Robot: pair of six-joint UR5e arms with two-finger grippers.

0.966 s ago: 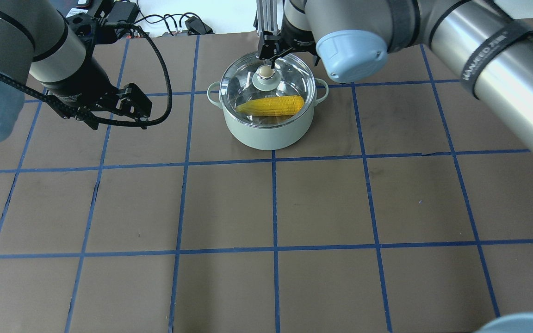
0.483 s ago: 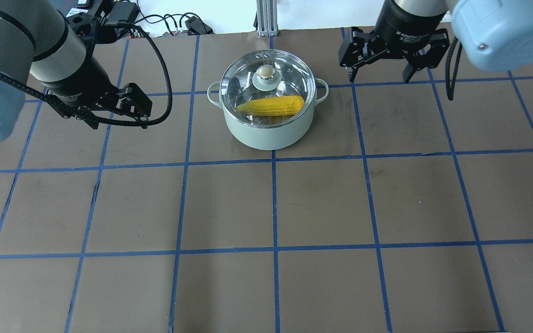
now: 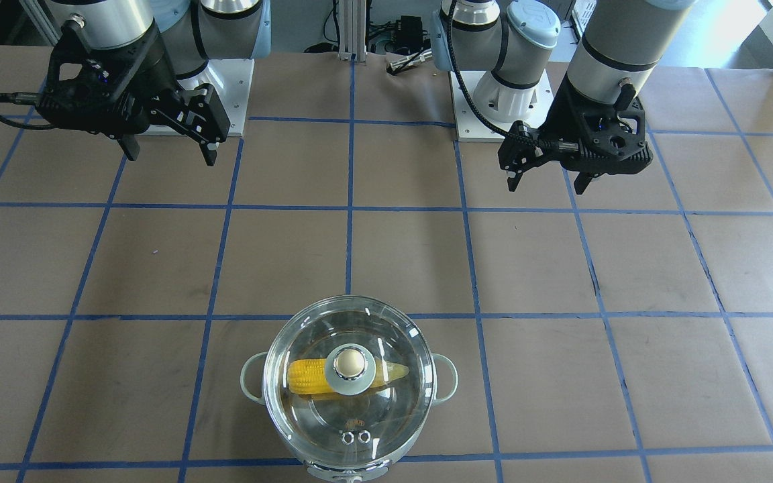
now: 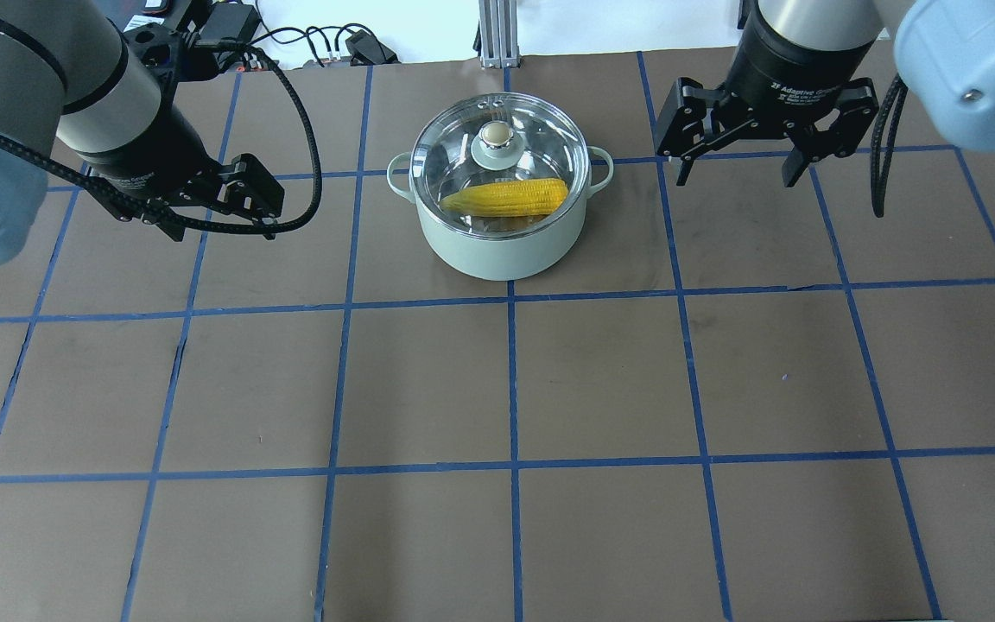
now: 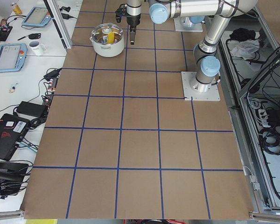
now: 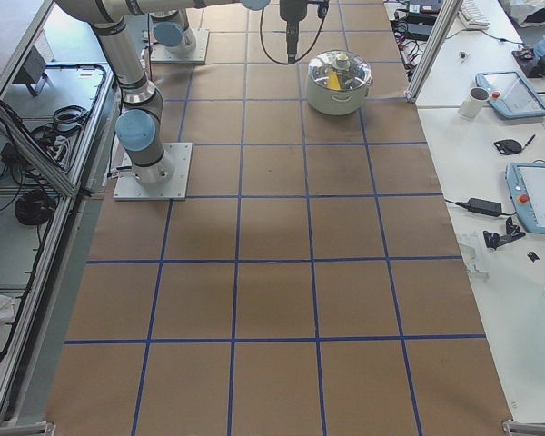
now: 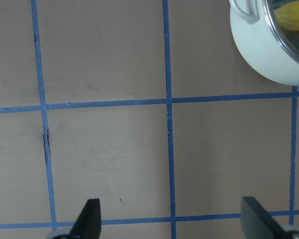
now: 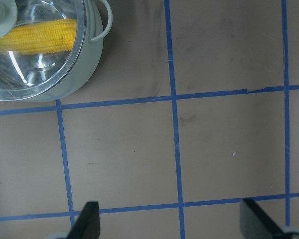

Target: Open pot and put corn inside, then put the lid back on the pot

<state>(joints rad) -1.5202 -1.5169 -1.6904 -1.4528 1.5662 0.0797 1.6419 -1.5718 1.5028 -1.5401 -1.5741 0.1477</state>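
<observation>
Pulling back from the knob (image 4: 495, 133) where it stood a second ago, the right arm now hangs well to the pot's (image 4: 506, 250) side, its gripper (image 4: 737, 173) spread wide and empty above the table (image 4: 601, 371). The left gripper (image 4: 221, 223), unmoved, hovers open and empty well apart on the other side. With the lid (image 4: 545, 147) seated level on the pot and the corn (image 4: 506, 199) lying inside under the glass, the task looks finished.

Bright even light, sharp focus; glare on lid (image 4: 500, 155).
</observation>
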